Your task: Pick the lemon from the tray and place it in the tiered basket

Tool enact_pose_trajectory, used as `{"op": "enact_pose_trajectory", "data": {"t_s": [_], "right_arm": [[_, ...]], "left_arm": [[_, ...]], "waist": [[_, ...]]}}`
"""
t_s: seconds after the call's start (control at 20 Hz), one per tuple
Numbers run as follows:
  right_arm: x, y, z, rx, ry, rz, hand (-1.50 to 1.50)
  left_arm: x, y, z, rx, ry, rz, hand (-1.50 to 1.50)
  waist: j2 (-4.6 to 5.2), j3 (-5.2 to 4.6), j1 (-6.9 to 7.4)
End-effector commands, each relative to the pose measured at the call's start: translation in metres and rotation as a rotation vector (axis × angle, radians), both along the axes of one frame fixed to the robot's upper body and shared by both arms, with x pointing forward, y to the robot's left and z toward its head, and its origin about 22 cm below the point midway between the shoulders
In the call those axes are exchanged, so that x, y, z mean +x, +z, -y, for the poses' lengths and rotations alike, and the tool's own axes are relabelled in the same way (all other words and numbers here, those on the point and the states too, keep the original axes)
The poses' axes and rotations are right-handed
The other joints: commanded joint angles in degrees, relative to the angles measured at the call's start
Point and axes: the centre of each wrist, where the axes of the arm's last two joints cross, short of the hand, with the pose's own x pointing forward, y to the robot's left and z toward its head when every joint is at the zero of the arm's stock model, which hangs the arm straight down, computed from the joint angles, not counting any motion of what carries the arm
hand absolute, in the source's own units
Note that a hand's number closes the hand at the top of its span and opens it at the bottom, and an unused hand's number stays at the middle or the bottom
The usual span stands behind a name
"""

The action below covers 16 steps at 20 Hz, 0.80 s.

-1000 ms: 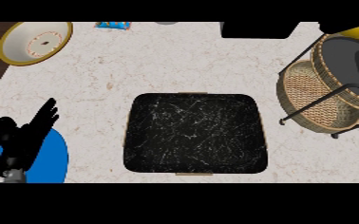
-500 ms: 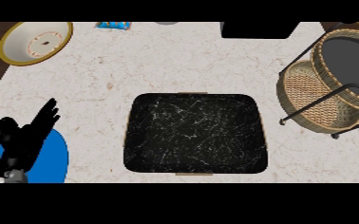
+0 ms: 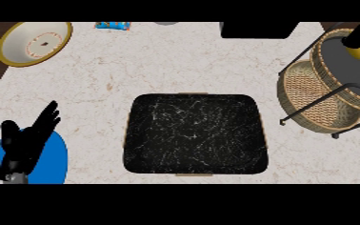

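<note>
Pale marbled counter [image 3: 141, 66]. Black tray [image 3: 195, 133] at centre front: no lemon seen on it. Tiered basket [image 3: 316, 95] at right edge; lemon possibly there, unconfirmed. Left hand [image 3: 25, 143] rested front-left, fingers spread, nothing held. Right hand unseen.

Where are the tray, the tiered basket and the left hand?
tray [image 3: 195, 133], head view, middle of its dark marbled surface
tiered basket [image 3: 308, 95], head view, woven floor of lower tier
left hand [image 3: 25, 140], head view, palm

Pale marbled counter [image 3: 175, 62], black tray [image 3: 195, 133], tiered basket [image 3: 316, 93], blue plate [image 3: 51, 159], bowl [image 3: 35, 43]
</note>
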Motion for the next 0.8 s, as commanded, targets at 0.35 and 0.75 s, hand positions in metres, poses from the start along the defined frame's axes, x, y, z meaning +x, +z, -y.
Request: {"op": "enact_pose_trajectory", "data": {"t_s": [0.35,0.75], "right_arm": [[-0.010,-0.007,0.012,0.190,-0.039,0.209,-1.50],[-0.052,0.088,0.062,0.433,-0.189,0.510,-1.50]], "left_arm": [[-0.005,0.000,0.011,-0.009,0.004,0.003,0.00],[-0.015,-0.003,-0.006,0.011,0.032,-0.013,0.00]], "waist": [[-0.15,0.04,-0.21],[-0.61,0.01,-1.30]]}}
